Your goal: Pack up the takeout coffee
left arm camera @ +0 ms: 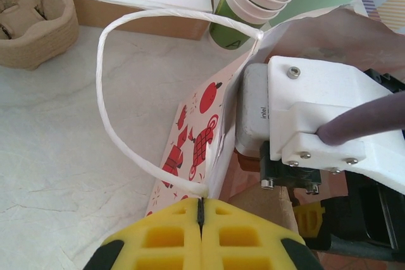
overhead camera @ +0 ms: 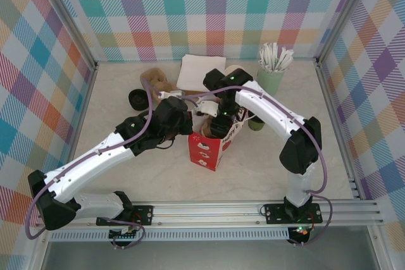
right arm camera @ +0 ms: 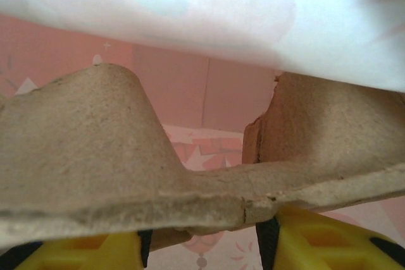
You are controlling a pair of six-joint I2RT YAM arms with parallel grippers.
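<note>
A red patterned paper bag (overhead camera: 204, 148) stands mid-table, its white side (left arm camera: 190, 131) and white twisted handle (left arm camera: 104, 93) close in the left wrist view. My left gripper (left arm camera: 200, 210) is shut on the bag's rim beside the handle, and it sits at the bag's left top edge (overhead camera: 190, 123). My right gripper (overhead camera: 219, 126) reaches down into the bag's mouth. It is part open at a brown cardboard cup carrier (right arm camera: 126, 156), with the pink inner wall of the bag behind. No single dark green coffee cup is in view.
A stack of dark green cups (left arm camera: 250, 4) stands right of the bag (overhead camera: 256, 122). Behind are the pale-green holder of white sticks (overhead camera: 272, 71), white napkins (overhead camera: 199, 71), a second cardboard carrier (overhead camera: 155, 81) and a black lid (overhead camera: 136, 98). The right arm's wrist (left arm camera: 310, 112) crowds the bag.
</note>
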